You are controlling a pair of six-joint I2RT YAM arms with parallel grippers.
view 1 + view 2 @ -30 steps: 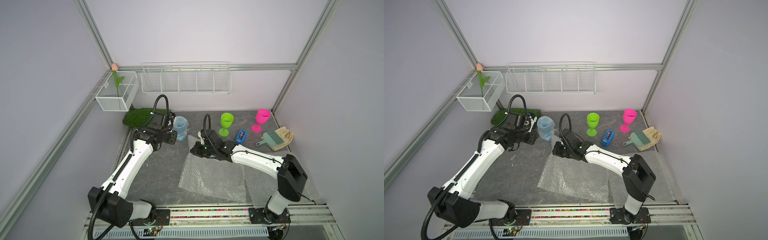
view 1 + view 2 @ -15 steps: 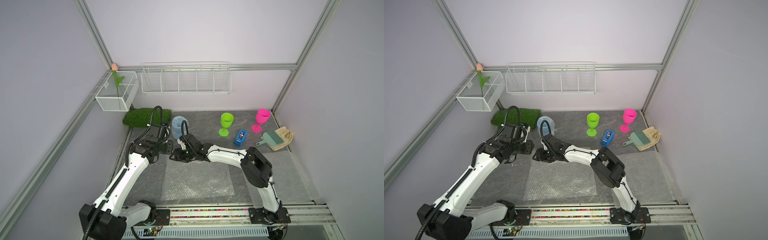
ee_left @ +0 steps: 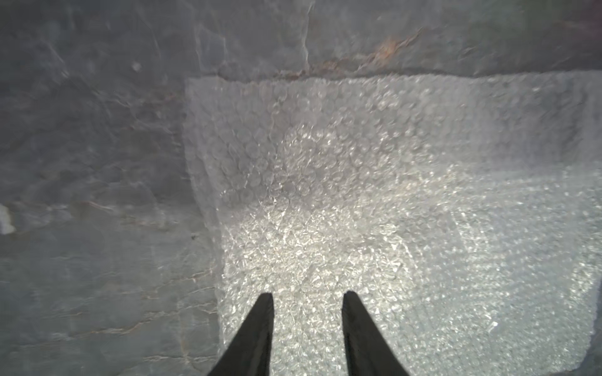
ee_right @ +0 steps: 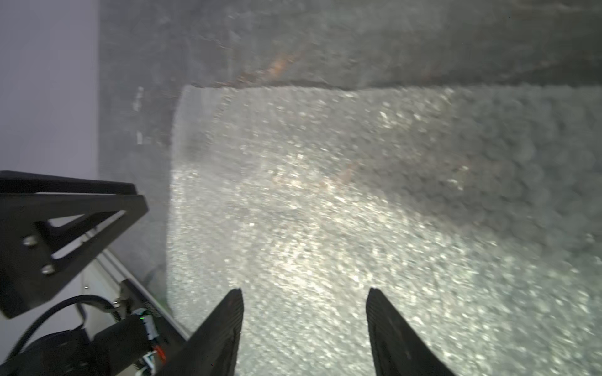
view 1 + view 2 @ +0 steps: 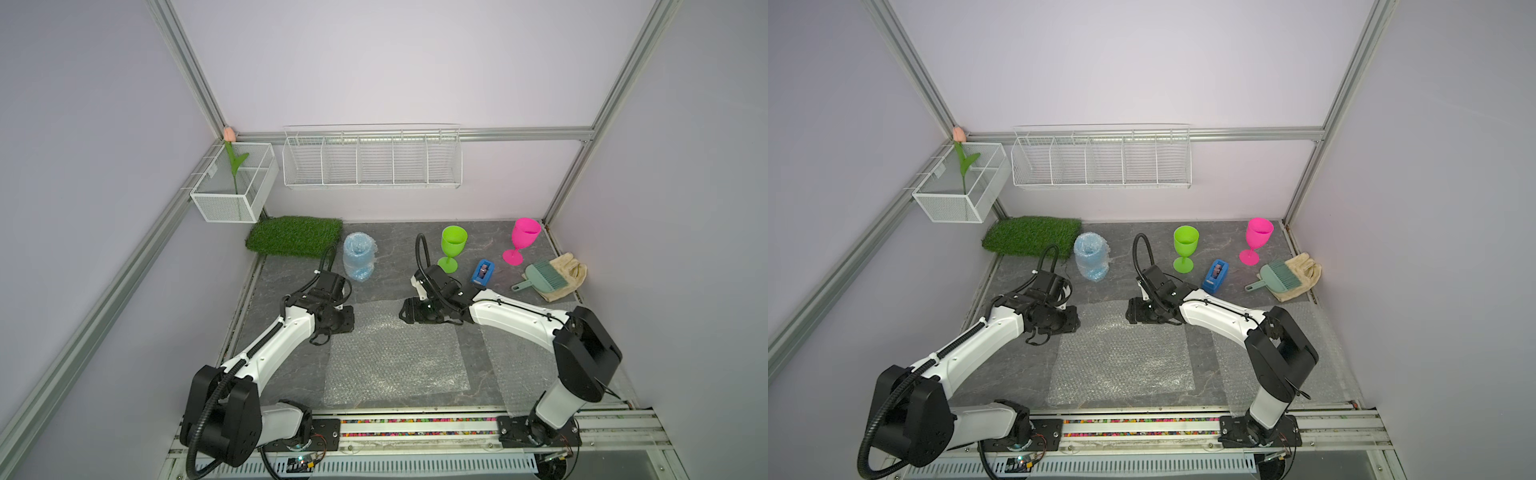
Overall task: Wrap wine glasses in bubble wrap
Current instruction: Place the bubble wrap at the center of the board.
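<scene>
currently the left fingers (image 3: pixel 257 328) are moderately parted and the right fingers (image 4: pixel 221 328) spread wider, both empty, over the far corners of the bubble wrap sheet (image 5: pixel 395 357) lying flat on the desk (image 5: pixel 395 266). green goblet (image 5: pixel 453 245) and pink goblet (image 5: pixel 523 237) stand upright, far right.

In a top view, the left gripper (image 5: pixel 1073 323) sits low at the far left corner of a flat bubble wrap sheet (image 5: pixel 1121 357) on the grey counter (image 5: pixel 1125 257). The right gripper (image 5: pixel 1130 312) sits at the sheet's far edge, pointing toward the left gripper, well apart from it. Behind the left gripper stands the sky blue goblet (image 5: pixel 1091 257), bundled in wrap, beside a grass mat (image 5: pixel 1032 235). Behind the right gripper the lime green goblet (image 5: pixel 1185 245) stands upright. Further to that gripper's right are a blue tape dispenser (image 5: pixel 1215 275) and the hot pink goblet (image 5: pixel 1256 239). A second sheet (image 5: pixel 1325 353) lies under the right arm.
</scene>
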